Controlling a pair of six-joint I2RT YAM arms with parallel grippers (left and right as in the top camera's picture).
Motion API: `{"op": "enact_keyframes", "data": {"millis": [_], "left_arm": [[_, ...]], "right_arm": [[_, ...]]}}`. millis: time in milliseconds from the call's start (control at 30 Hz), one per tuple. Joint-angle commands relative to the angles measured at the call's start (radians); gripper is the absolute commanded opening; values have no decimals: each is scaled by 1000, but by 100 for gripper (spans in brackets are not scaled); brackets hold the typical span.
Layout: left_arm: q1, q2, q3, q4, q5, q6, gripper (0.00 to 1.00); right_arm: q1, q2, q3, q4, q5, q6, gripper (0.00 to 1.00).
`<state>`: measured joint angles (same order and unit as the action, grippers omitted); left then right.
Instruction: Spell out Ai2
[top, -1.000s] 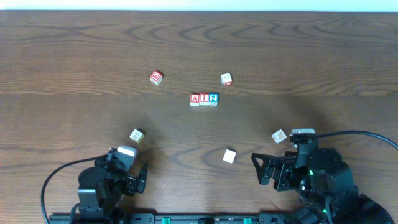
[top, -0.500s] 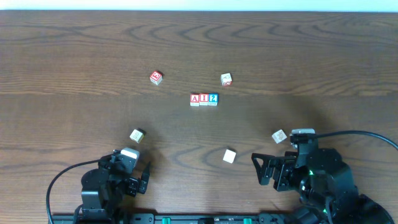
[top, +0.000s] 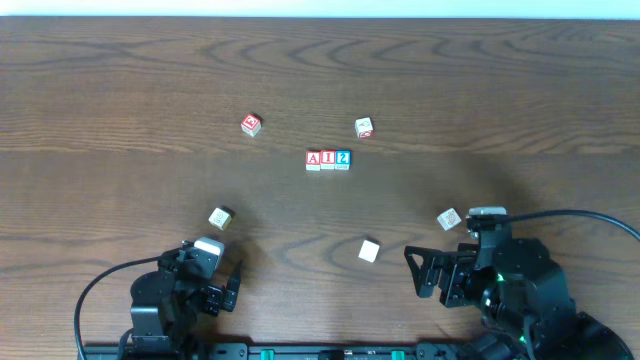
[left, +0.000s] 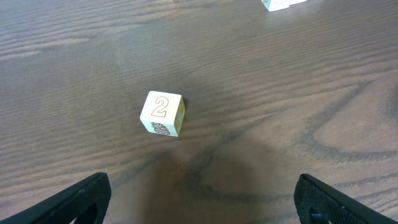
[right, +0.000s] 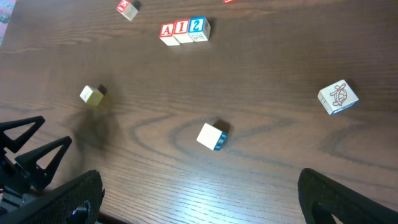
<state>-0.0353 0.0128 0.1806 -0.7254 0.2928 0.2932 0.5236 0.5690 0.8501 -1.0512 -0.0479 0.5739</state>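
Observation:
Three blocks stand touching in a row at the table's middle: a red A (top: 314, 159), a red I (top: 328, 159) and a blue 2 (top: 343, 158). The row also shows in the right wrist view, with the A (right: 167, 30), the I (right: 181, 28) and the 2 (right: 197, 25). My left gripper (top: 212, 264) is open and empty near the front edge, with a pale block marked 2 (left: 162, 113) lying ahead of its jaws (left: 202, 211). My right gripper (top: 415, 272) is open and empty at the front right, and its jaws (right: 199, 205) hold nothing.
Loose blocks lie around: a red one (top: 251, 124) at back left, a red-and-white one (top: 364, 127) at back right, a pale one (top: 220, 218) front left, a white one (top: 369, 250) front centre, and a turtle block (top: 448, 218) by the right arm.
My left arm has barely moved and is now still. The blocks and the right arm have not moved.

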Motion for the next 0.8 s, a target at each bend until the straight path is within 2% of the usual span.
{"op": "enact_keyframes", "data": {"millis": [0,67,200,300,433,600,767], "left_arm": [[5,-9,-9,0,14,18,95],[5,-9,-9,0,14,17,95],[5,-9,-9,0,14,17,95],[5,-9,-9,0,14,18,95],[5,-9,-9,0,14,18,95],[5,-9,-9,0,14,17,95],[5,-9,-9,0,14,18,95]], "right_arm": [[14,0,-1,-1,14,13,99],[14,0,-1,0,18,8,99],[14,0,-2,3,167,-124,99],[7,-3,-23,44,259,-276,99],[-75,-79,-114,151,273,-446,99],[-201,-250,-315,288,273,-471,99],[-248,-406,-497,333,269,-470,99]]}}
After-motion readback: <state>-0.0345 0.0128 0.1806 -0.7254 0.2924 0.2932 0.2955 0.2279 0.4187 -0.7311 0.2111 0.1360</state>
